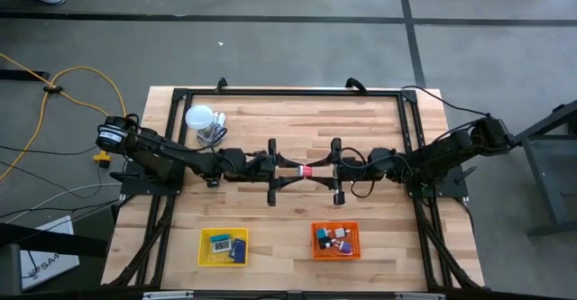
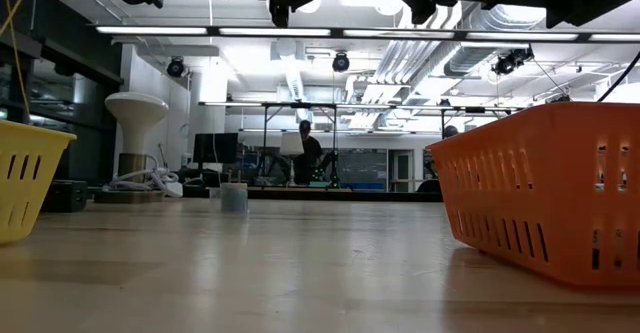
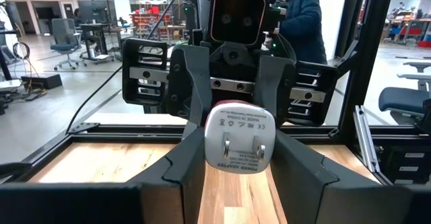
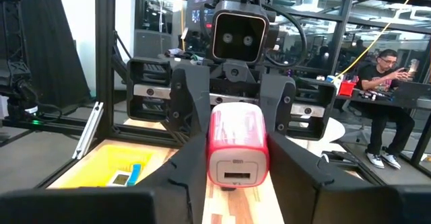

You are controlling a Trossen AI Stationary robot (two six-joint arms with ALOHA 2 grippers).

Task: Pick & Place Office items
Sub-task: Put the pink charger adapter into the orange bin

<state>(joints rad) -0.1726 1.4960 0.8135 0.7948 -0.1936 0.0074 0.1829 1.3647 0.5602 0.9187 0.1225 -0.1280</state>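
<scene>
A small power adapter (image 1: 298, 168), white at one end and pink-red at the other, hangs above the middle of the table between my two grippers, which face each other. My left gripper (image 1: 285, 168) is shut on its white pronged end (image 3: 238, 138). My right gripper (image 1: 315, 169) is shut on its pink-red end (image 4: 237, 140). Other office items lie in the yellow tray (image 1: 204, 248) and the orange tray (image 1: 315, 241) near the front edge. My left gripper pinches the two sides of the adapter's white end (image 3: 210, 143) between its two fingers. The fingers lie level, coming from the table's left, along the adapter. The prong face points back toward this wrist, and the adapter is clear of the table. My right gripper pinches the two sides of the pink-red end (image 4: 214, 146) between its two fingers. The fingers lie level, coming from the table's right, along the adapter. The socket face points back toward this wrist, and the adapter hangs level, clear of the table.
A white flared thing on a solid base is at the far left of the table, behind my left arm. A black frame (image 1: 288, 93) runs round the table. The low view shows bare wood between the yellow tray (image 2: 25, 178) and the orange tray (image 2: 545, 188). People stand and sit in the room beyond.
</scene>
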